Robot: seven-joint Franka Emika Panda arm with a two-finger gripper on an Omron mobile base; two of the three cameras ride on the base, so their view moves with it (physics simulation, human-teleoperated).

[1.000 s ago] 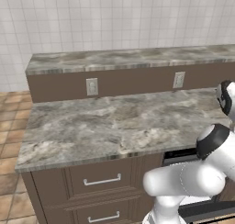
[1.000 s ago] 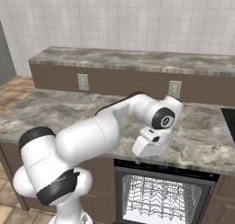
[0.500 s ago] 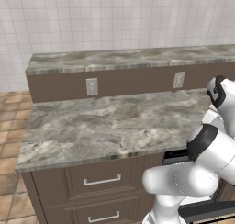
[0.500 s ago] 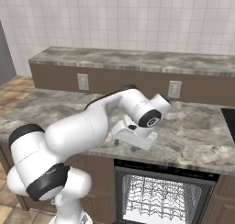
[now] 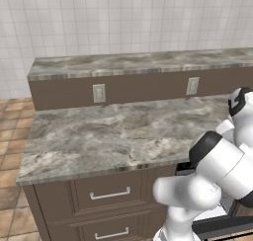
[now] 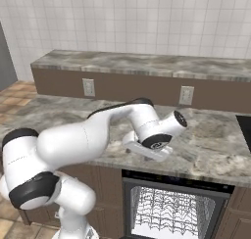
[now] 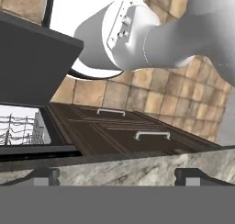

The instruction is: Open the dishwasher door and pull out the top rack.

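The dishwasher door point(image 7: 32, 67) is swung down and open; it shows as a dark panel at the upper left of the hand view. Inside the opening sits the top rack point(image 6: 171, 211), a pale wire basket with thin tines, also at the left edge of the hand view point(image 7: 18, 129). It sits back inside the cavity under the black strip point(image 6: 176, 182). My gripper point(image 7: 118, 177) hangs open and empty above the counter's front edge, over the dishwasher. Its hand point(image 6: 147, 150) is just above the marble top.
The marble counter point(image 5: 108, 136) runs left to right, with a raised ledge point(image 6: 147, 64) and wall sockets behind it. Brown drawers with silver handles point(image 5: 109, 193) stand left of the dishwasher. My own white arm point(image 6: 83, 140) arches over the counter. The floor is tiled point(image 5: 7, 210).
The wrist has turned and the hand has shifted slightly left along the counter's front edge. The jaws stay open. The dishwasher door and rack have not moved.
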